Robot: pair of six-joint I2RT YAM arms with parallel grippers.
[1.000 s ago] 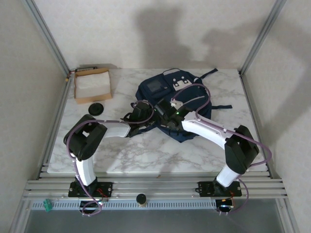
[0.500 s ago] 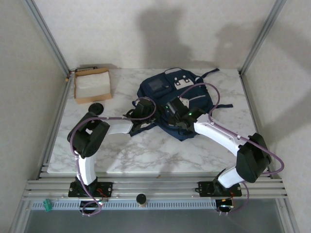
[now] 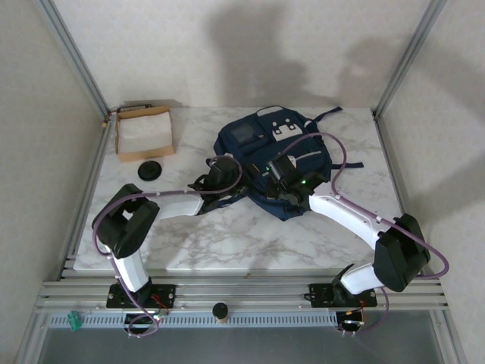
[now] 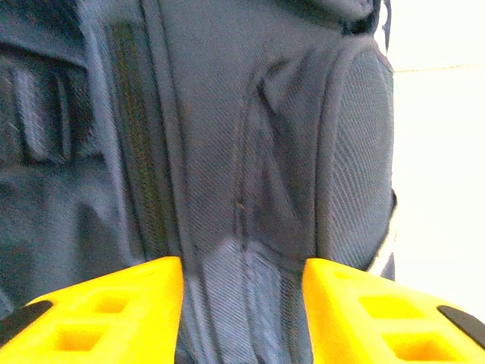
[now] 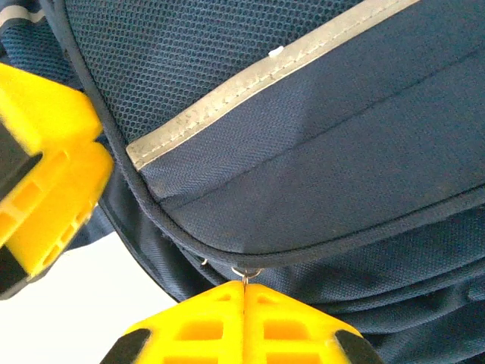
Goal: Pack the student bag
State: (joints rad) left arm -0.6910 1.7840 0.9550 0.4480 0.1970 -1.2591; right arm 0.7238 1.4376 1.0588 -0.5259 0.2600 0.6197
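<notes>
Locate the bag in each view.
Top: bag at centre-back of the table.
Left wrist: bag from the left edge past centre.
Right wrist: bag top and right, zip pull at bottom.
Shared landmark: pale stripe, right wrist and top.

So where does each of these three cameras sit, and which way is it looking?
Top external: fixed above and behind the arms, looking down on the table, student bag, left arm and right arm.
Left wrist: on the left arm's wrist, facing the bag's side fabric; the left pincer shows, open.
Right wrist: on the right wrist, facing the bag's pale stripe; the right pincer shows, shut on a metal ring.
Shared: all three see the navy bag.
</notes>
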